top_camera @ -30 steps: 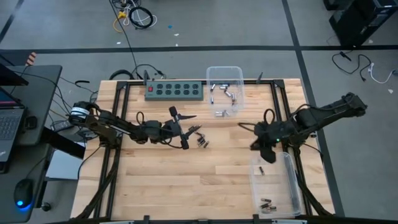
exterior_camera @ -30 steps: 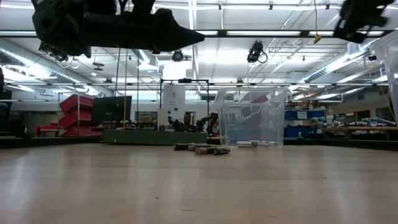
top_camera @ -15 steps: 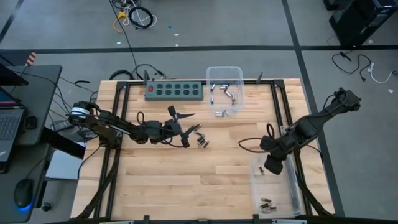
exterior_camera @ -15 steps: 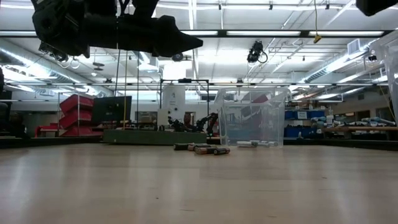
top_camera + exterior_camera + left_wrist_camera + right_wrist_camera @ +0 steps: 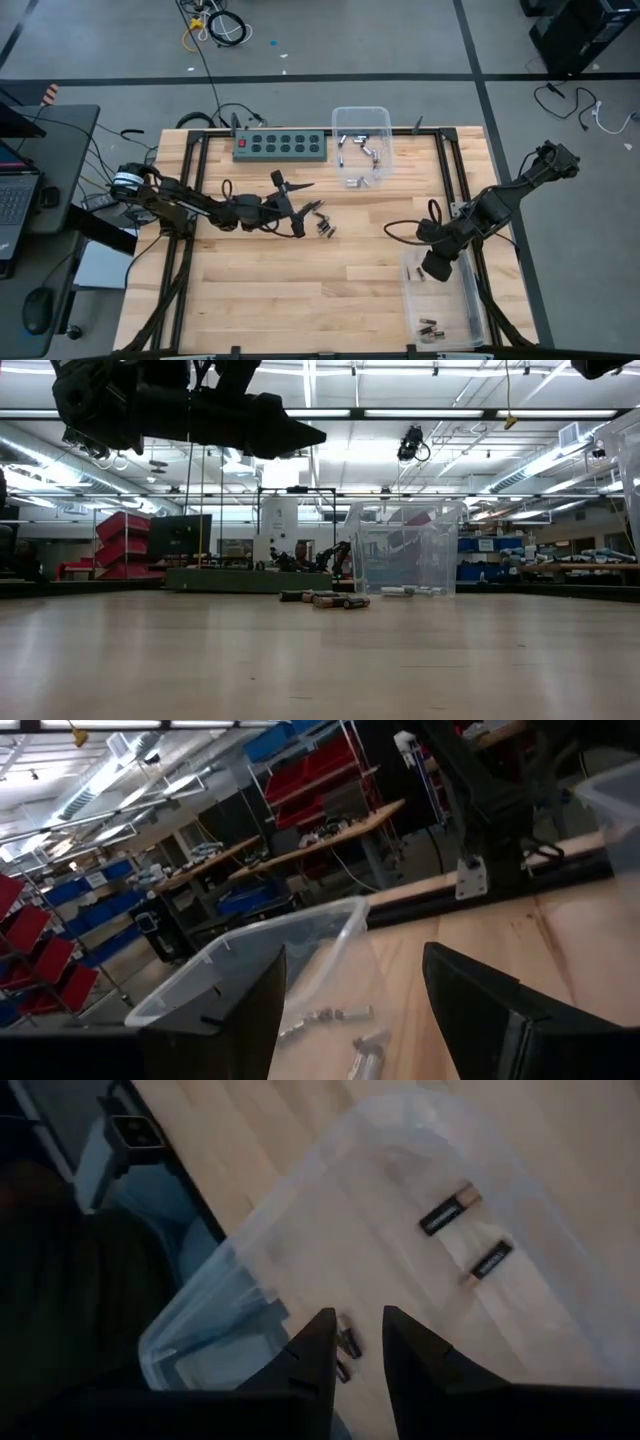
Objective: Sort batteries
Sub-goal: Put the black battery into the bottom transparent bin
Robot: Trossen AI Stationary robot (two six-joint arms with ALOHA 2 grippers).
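Observation:
Several batteries lie loose on the wooden table, also seen in the low view. My left gripper hovers open just left of them, pointing level, nothing between its fingers. Silvery batteries lie in the clear far bin. My right gripper hangs tilted down over the clear right bin; its fingers stand slightly apart with nothing between them. Dark batteries rest on that bin's floor, more at its near end.
A green power strip lies along the far edge, left of the far bin. Bare wood spreads across the table's middle and near side. A laptop and a mouse sit on a side desk beyond the left edge.
My right gripper has swung from beside the right bin's far end toward the near and right edges. It now hangs over the bin, and its wrist has rolled on the way.

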